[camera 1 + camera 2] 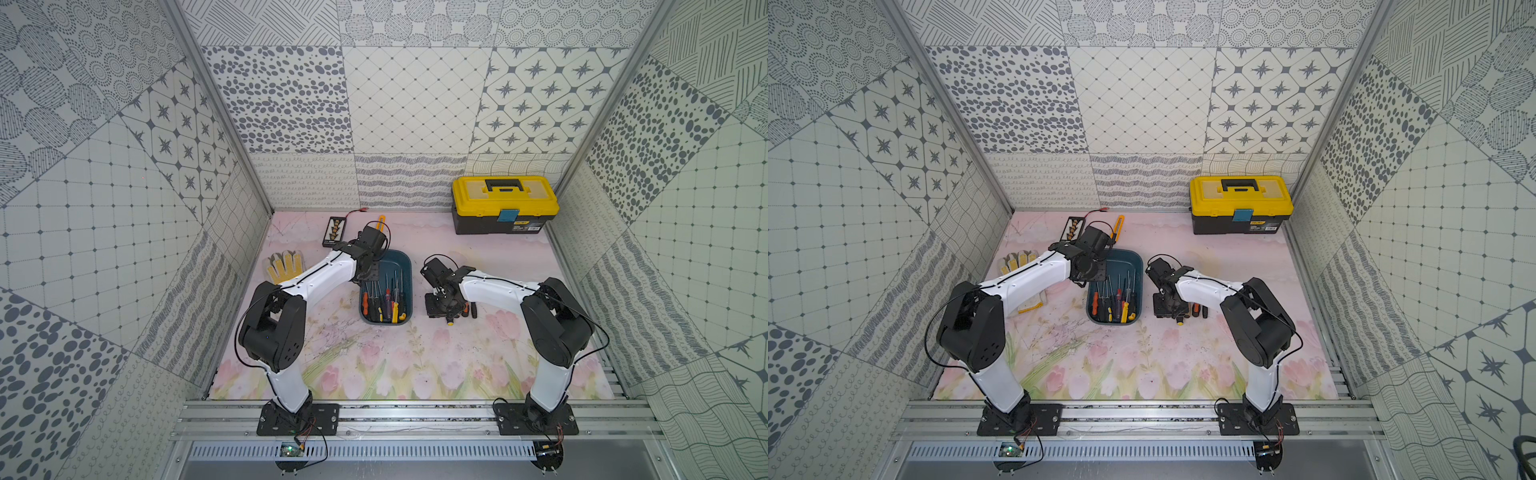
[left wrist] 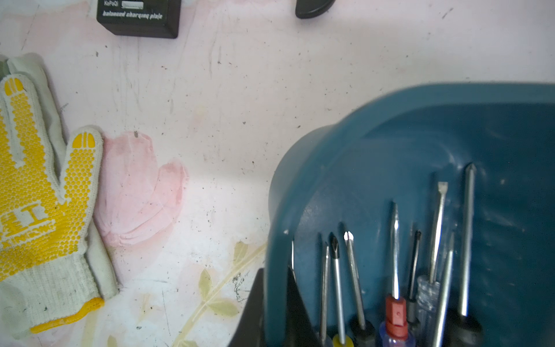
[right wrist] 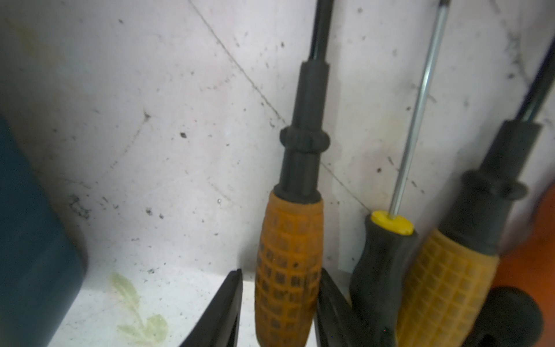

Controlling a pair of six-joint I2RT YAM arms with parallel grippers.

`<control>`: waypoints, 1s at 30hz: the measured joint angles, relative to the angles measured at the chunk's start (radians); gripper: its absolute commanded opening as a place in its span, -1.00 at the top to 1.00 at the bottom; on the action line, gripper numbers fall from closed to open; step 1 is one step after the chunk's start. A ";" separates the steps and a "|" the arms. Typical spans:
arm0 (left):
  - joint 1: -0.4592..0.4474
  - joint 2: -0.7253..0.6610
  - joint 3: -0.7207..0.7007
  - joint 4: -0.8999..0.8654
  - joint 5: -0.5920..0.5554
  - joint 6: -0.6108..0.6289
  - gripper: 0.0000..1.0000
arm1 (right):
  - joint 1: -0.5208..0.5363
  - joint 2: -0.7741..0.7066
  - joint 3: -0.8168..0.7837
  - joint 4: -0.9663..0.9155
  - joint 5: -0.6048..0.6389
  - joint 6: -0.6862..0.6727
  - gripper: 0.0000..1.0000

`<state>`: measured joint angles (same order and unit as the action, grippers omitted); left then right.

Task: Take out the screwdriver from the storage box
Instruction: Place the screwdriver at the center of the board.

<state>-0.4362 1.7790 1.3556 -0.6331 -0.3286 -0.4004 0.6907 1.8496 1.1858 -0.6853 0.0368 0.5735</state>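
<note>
Several screwdrivers point(image 2: 396, 264) lie in the storage box point(image 1: 397, 266), whose rim the shut left gripper point(image 2: 276, 312) pinches, while the right gripper point(image 3: 279, 312), jaws slightly parted, straddles an orange-handled screwdriver point(image 3: 288, 264) on the mat, handle end cut off.

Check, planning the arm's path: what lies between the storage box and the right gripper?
Only bare mat, shown in the right wrist view, between storage box and right gripper.

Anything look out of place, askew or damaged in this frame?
Nothing spilled or broken. The storage box is pinched at its rim by the left gripper. The mat is scuffed and speckled. The right gripper brackets an orange-handled screwdriver lying outside the box.
</note>
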 measured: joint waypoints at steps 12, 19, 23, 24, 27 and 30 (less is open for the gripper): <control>0.000 0.000 0.000 0.000 0.000 0.000 1.00 | 0.000 -0.041 0.005 -0.008 -0.003 0.003 0.09; 0.000 0.000 0.000 0.000 0.001 0.000 1.00 | 0.000 -0.161 0.012 0.037 -0.027 0.003 0.02; 0.000 0.000 0.000 0.000 0.002 0.000 1.00 | 0.001 -0.203 0.039 0.071 -0.060 -0.003 0.01; 0.000 0.000 0.000 0.000 0.002 0.000 1.00 | 0.002 -0.203 0.051 0.084 -0.071 -0.006 0.00; 0.000 0.000 0.000 0.000 0.003 0.000 1.00 | 0.011 -0.201 0.077 0.114 -0.106 -0.014 0.00; 0.000 0.000 0.000 0.000 0.003 0.000 1.00 | 0.027 -0.183 0.121 0.135 -0.152 -0.016 0.00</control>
<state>-0.4362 1.7790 1.3556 -0.6331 -0.3252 -0.4004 0.7177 1.6669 1.3064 -0.5507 -0.1150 0.5579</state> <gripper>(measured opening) 0.106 0.499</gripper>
